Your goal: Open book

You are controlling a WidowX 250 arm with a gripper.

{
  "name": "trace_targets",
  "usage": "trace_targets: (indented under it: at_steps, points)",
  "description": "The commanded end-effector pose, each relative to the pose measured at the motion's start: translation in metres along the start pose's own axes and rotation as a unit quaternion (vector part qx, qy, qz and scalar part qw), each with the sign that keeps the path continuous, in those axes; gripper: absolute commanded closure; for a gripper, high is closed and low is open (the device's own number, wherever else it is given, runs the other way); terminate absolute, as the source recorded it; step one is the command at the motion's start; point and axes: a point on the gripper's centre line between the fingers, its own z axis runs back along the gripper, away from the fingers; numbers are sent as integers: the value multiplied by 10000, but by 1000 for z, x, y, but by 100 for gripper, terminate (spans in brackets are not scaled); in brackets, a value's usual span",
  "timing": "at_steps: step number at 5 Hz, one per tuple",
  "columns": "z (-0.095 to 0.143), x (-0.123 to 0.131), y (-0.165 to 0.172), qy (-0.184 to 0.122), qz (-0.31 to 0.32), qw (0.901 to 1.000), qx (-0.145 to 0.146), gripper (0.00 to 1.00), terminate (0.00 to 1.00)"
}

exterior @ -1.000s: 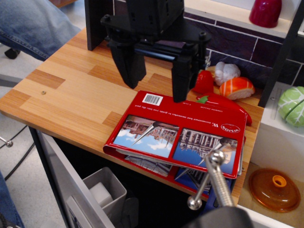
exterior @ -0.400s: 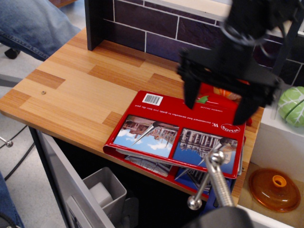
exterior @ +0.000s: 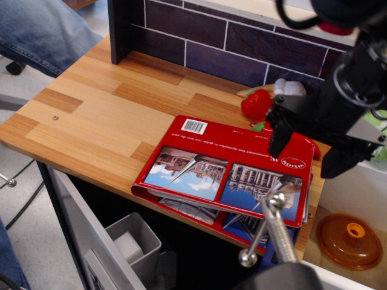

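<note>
The black gripper hangs at the right side, jaws spread wide apart with nothing between them. The left finger hangs over the far right corner of the book; the right finger sits out past the book's right edge, and contact with the cover can't be made out. The book lies closed and flat, red cover up, two building photos and a white barcode showing. It sits on the near right part of the wooden counter, its near edge jutting over the counter's front, with loose printed sheets poking out beneath. Just behind the book, a red strawberry toy rests near the tiled back wall. An orange lid lies lower right, well apart from the book.
</note>
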Motion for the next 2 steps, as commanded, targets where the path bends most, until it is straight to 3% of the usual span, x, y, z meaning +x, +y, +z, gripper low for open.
trace_targets:
  at_steps: [1, 2]
  points:
    - [-3, 20, -18, -167, 127, 9996, 198, 0, 0]
    - [-12, 20, -22, -127, 119, 9984, 535, 0, 0]
